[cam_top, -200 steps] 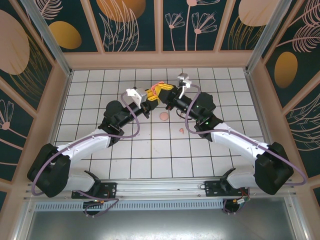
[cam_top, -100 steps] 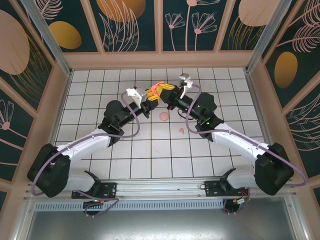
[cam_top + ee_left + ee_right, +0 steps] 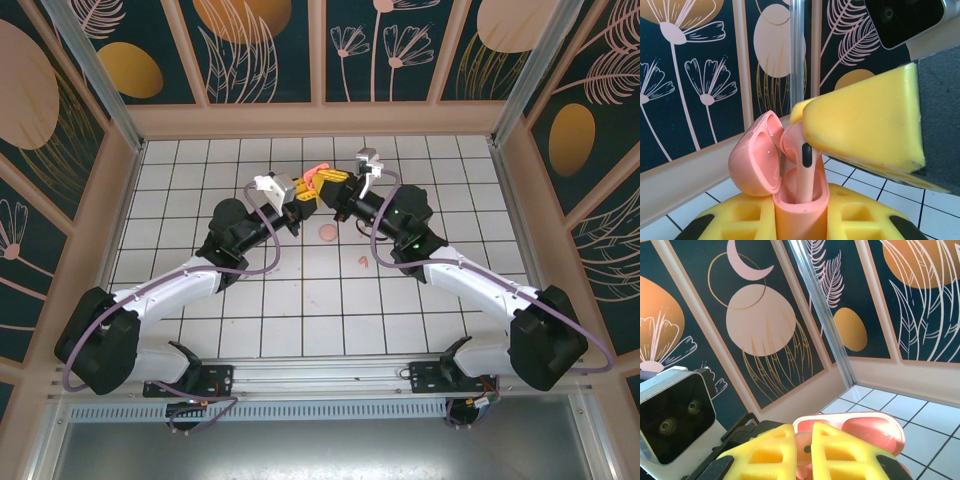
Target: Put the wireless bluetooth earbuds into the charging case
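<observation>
A coral charging case (image 3: 799,216) stands upright with its lid (image 3: 752,162) hinged open to the left, and my left gripper (image 3: 800,229) is shut on its body. A coral earbud (image 3: 803,162) has its stem down inside the case's socket. My right gripper (image 3: 804,450) is shut on that earbud (image 3: 803,446), and one of its yellow fingers (image 3: 865,125) covers the bud's head. The open case (image 3: 870,432) lies just beyond those fingers. From above, the left gripper (image 3: 303,190) and right gripper (image 3: 337,186) meet over the far middle tiles. A second coral earbud (image 3: 363,261) lies on the floor.
A small round pink piece (image 3: 327,233) lies on the white tiled floor (image 3: 300,300) just in front of the two grippers. Patterned walls with beige frames enclose the floor on three sides. The arm bases sit at the near edge.
Both grippers, with the case and the earbud, have stayed in place. Both grips are unchanged.
</observation>
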`<state>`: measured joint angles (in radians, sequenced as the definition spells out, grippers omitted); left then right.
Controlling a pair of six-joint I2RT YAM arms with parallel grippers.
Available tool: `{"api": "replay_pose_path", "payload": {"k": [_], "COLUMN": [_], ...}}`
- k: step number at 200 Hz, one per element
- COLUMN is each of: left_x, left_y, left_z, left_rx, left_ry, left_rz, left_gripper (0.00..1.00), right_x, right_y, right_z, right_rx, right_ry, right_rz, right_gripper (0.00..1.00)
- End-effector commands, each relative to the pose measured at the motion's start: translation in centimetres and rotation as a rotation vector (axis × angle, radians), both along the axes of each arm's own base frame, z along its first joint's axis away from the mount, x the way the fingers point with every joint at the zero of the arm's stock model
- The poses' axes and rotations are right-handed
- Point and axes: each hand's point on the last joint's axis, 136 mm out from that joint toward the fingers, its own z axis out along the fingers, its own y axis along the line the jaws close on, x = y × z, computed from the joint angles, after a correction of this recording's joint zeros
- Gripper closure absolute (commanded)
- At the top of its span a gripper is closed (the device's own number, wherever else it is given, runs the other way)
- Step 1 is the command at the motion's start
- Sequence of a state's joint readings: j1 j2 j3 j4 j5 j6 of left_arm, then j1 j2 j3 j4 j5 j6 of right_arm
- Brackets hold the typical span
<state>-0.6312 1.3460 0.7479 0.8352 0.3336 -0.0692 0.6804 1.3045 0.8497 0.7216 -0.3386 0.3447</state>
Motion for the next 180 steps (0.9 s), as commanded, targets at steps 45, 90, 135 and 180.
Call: {"api": "replay_pose_path", "payload": {"k": [45,90,135,180], "left_x": [-0.3,-0.2,-0.3,-0.4], "left_y": [-0.1,-0.2,-0.1,0.0], "left_z": [3.5,3.4,3.4,3.4], "left_rx": [-0.061,-0.060,-0.064,-0.071], "left_ry": [-0.073,-0.070,-0.065,-0.060], "left_rz": [-0.019,-0.021,-0.022,-0.019], "left_gripper": [1.00,1.00,1.00,1.00], "right_x": [0.4,0.8,1.1,1.1], "right_y": [1.1,0.9,0.5,0.2], "right_z": [-2.9,-2.7,-1.8,-1.3], "right_rx": [-0.126,-0.121,-0.106,-0.094], "right_ry": [0.040,0.046,0.044,0.044], "right_rz": [-0.003,-0.029,-0.053,-0.059], "right_gripper": [0.87,0.73,0.61,0.57]}}
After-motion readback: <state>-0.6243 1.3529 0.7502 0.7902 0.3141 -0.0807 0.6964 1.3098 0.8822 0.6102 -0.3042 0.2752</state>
